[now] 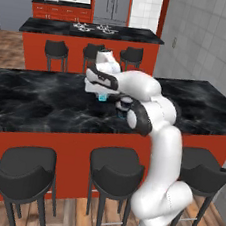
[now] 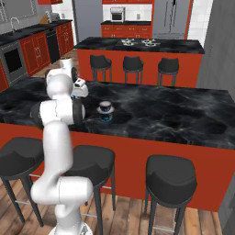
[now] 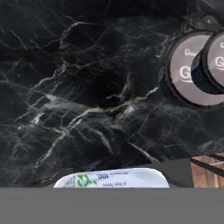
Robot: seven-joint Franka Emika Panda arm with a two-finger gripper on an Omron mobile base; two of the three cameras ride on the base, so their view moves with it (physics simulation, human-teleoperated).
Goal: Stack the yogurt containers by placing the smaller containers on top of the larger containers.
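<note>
Surface: black marble surface (image 1: pixel 46 101) on a red island, with dark stools (image 1: pixel 115 168) along your near side.
Big tub: you see the big tub (image 2: pixel 105 117) on the surface with the small dark cup (image 2: pixel 105 107) on its lid.
Blue cup: the blue cup (image 1: pixel 103 97) sits directly under the hand (image 1: pixel 103 90).
Hand: you cannot tell from these views whether it grips the blue cup.

The glossy white, rounded robot arm (image 1: pixel 164 157) is built of thick tubular segments joined by dark charcoal joint bands. Its flat white hand (image 1: pixel 102 76) carries a black band along its side. The smooth shells bear no lettering.
</note>
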